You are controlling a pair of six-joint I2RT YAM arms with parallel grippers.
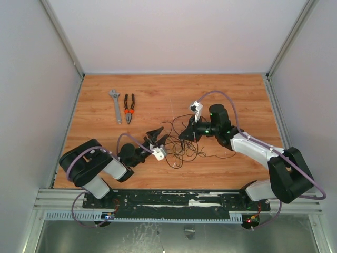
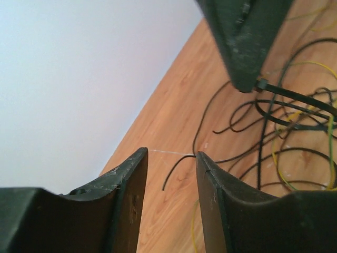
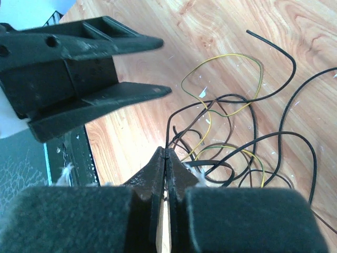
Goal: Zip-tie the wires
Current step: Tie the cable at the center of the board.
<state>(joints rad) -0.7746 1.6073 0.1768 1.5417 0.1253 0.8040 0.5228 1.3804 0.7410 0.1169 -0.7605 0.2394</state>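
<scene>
Wires [image 1: 179, 149] — loose tangle of thin black and olive-yellow strands, lying in loops on the wooden table [image 1: 237, 95], about mid-table and between the two grippers.

Zip tie [image 2: 295, 96] — black strip within the tangle. In the left wrist view its square head sits right at the tip of the right gripper [image 3: 167, 153], and the strip runs away from there across the strands. It seems to curve back on itself among them; I cannot tell whether it fully circles any wire.

Right gripper: jaws pressed together, no gap visible between them in its own wrist view. They pinch the zip tie at the head end. A thin black line comes up from between the tips.

Left gripper [image 2: 171, 153]: jaws spread, nothing between them. It sits just left of the tangle with its tips pointing toward the right gripper, near it but apart. One loose black wire end lies on the wood beyond the gap.

An adjustable wrench [image 1: 115, 105] and orange-handled pliers [image 1: 129, 109] lie side by side at the far left of the table, well apart from the wires.
</scene>
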